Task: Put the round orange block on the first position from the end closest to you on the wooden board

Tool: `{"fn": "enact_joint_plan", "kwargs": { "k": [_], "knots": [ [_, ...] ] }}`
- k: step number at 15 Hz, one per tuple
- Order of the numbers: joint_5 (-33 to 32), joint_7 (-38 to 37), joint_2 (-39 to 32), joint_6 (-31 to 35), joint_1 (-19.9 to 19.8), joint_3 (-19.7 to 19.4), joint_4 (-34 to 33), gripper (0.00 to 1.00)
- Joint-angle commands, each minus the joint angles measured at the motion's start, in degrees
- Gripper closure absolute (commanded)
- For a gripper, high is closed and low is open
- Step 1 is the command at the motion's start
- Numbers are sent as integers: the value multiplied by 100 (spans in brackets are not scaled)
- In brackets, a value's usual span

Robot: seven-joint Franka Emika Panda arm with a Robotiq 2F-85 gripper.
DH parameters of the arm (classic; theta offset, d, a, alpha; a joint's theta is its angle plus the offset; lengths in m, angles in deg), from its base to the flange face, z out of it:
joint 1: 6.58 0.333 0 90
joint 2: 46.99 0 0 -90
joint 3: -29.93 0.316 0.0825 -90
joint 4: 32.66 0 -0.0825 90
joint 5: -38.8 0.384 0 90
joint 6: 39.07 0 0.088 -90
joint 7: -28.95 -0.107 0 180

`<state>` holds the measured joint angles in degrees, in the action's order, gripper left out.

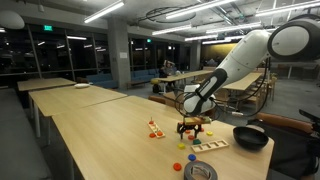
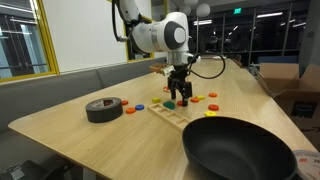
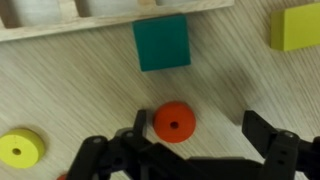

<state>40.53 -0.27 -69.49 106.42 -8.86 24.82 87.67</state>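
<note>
In the wrist view the round orange block (image 3: pixel 174 122), with a small centre hole, lies flat on the table between my gripper's (image 3: pixel 200 128) open fingers, close to the left finger. The wooden board (image 3: pixel 100 15) runs along the top edge of that view, beyond a teal square block (image 3: pixel 161 42). In both exterior views the gripper (image 1: pixel 192 125) (image 2: pixel 178 92) is low over the table beside the wooden board (image 1: pixel 210 147) (image 2: pixel 170 112). Its fingers touch nothing that I can see.
A yellow block (image 3: pixel 298 27) and a yellow round disc (image 3: pixel 20 150) lie near the gripper. A black bowl (image 1: pixel 250 138) (image 2: pixel 240 150) and a tape roll (image 1: pixel 200 170) (image 2: pixel 104 109) stand close to the board. Several small coloured pieces are scattered around it.
</note>
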Motion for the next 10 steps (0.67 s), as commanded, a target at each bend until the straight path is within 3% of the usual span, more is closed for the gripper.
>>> {"fn": "enact_joint_plan", "kwargs": {
  "k": [1, 7, 10],
  "knots": [
    [202, 202, -229, 74, -31, -153, -239, 32],
    [302, 192, -197, 112, -30, -224, -272, 78],
    [298, 190, -200, 82, -15, -230, -316, 81]
  ]
}}
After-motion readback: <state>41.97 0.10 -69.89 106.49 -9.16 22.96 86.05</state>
